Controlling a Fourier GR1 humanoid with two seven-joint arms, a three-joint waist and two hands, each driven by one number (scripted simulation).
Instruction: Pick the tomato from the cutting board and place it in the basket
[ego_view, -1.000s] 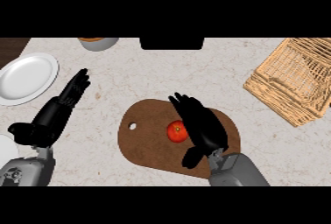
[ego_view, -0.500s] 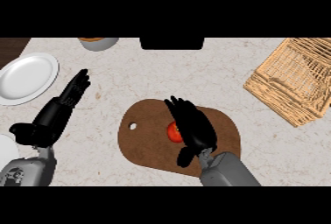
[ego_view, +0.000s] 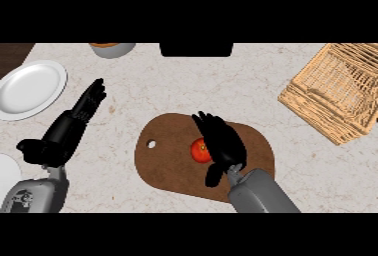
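the tomato (ego_view: 198, 150) sits near the middle of the brown cutting board (ego_view: 166, 165), and the right hand (ego_view: 219, 142) lies over its right side, fingers stretched out fairly straight toward the far edge of the board and the thumb hanging down toward the near edge, so the hand looks open and holds nothing yet. whether the palm touches the fruit cannot be told from above. a tomato is likely light, round, smooth-skinned and a bit soft, so it may roll or slip; the sensible hold is around its widest part, fingers on 1 side and thumb on the other, without squashing it. the wicker basket (ego_view: 336, 92) stands well apart at the right edge of the counter. the left hand (ego_view: 68, 131) rests open at the left, fingers up, beside a white plate (ego_view: 29, 90).
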